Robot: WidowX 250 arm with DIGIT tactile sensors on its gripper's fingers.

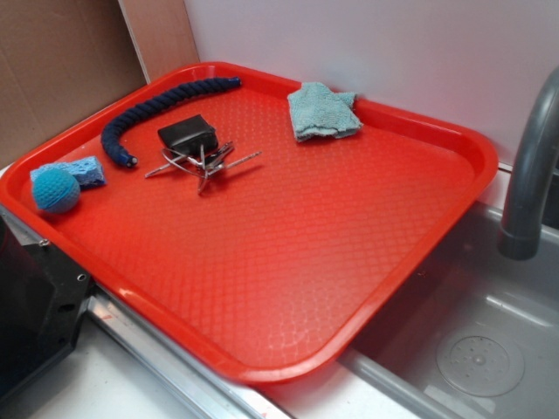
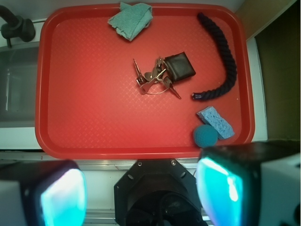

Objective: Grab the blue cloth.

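A: Where are we with the blue cloth?

B: We haven't approached it. In the wrist view it lies crumpled at twelve o'clock on the red tray, near the far rim.

A: And our gripper?

B: Jaws spread wide, holding nothing, at six o'clock off the tray. Next we'd judge: reach across, descend, pinch a fold.

A tray rests over a sink's left edge, with a faucet at the right. On the tray, the cloth lies at the far edge. Left of it, near the middle, sits a clip with keys. A rope curves along the far left side. At the left corner, a sponge touches a ball.
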